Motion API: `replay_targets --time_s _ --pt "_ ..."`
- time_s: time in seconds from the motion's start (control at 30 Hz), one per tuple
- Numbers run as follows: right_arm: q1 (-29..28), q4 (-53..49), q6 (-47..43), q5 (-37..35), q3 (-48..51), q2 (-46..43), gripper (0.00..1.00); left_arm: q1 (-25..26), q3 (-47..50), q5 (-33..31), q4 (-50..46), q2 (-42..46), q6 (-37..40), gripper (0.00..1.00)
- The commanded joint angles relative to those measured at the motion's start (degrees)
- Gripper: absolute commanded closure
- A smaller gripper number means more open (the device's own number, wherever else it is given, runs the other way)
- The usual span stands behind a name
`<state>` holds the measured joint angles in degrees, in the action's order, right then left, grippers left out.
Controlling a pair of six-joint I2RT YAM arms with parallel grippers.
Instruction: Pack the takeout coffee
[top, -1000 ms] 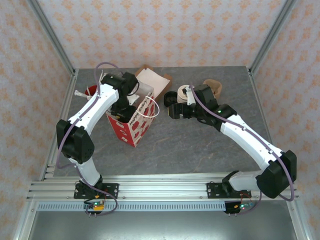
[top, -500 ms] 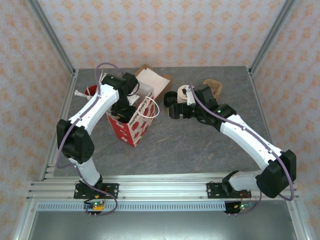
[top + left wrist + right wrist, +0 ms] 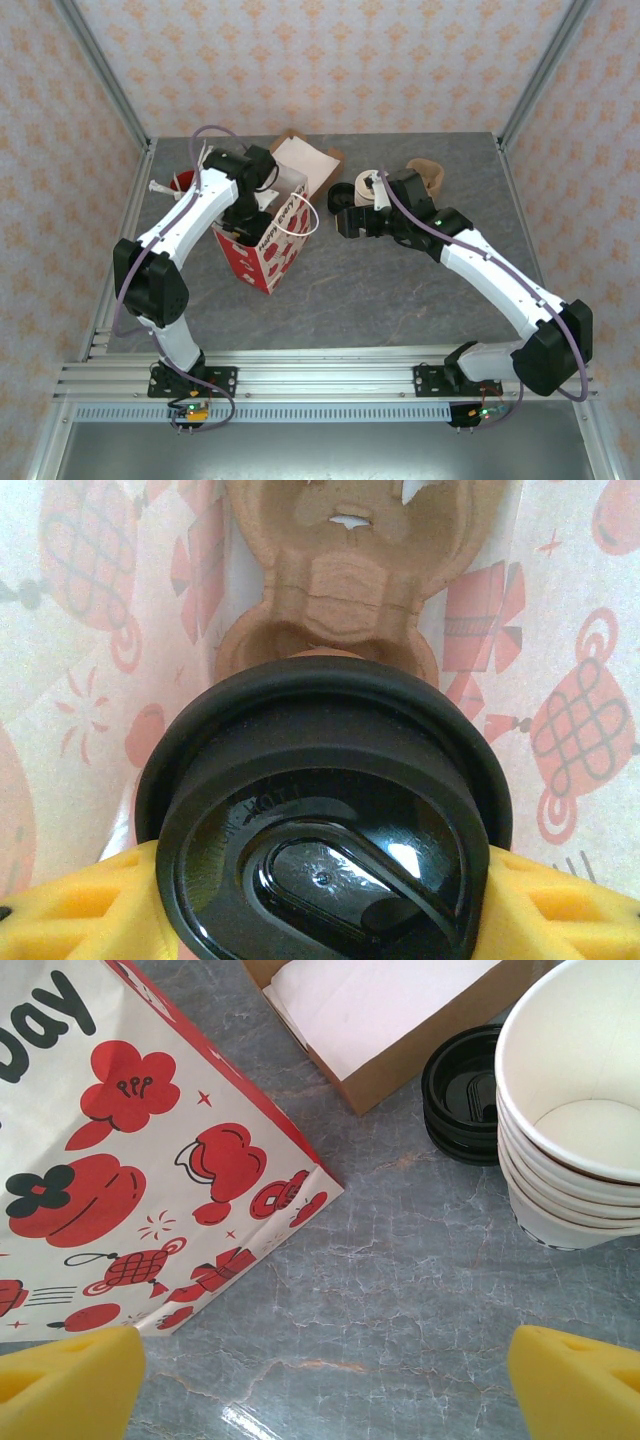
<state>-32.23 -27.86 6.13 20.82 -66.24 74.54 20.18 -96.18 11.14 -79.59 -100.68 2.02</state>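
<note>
The takeout coffee [image 3: 325,820] shows its round black lid close up in the left wrist view, with a yellow finger pad [image 3: 70,910] pressed to each side. My left gripper [image 3: 250,205] is shut on it, reaching down inside the red-and-white paper bag [image 3: 268,250]. Below the cup, at the bag's bottom, lies a brown pulp cup carrier [image 3: 345,570]. My right gripper [image 3: 345,222] hangs open over bare table, just right of the bag, with its yellow fingertips [image 3: 70,1385] wide apart and nothing between them.
A stack of lidless white cups [image 3: 575,1110] and a stack of loose black lids [image 3: 460,1090] stand right by the right gripper. A brown box with white napkins [image 3: 305,160] sits behind the bag. A red bowl [image 3: 180,182] is at far left.
</note>
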Motion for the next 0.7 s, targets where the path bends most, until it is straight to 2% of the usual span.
replay_targets --time_s 0.0,0.67 --pt "-0.3 -0.8 -0.3 -0.7 -1.5 0.1 0.06 -0.5 0.1 -1.6 -0.1 -0.2 0.6 0.54" --pt "-0.2 -1.0 -0.2 -0.7 -1.7 0.4 0.06 -0.5 0.6 -1.4 0.9 -0.8 0.9 0.54"
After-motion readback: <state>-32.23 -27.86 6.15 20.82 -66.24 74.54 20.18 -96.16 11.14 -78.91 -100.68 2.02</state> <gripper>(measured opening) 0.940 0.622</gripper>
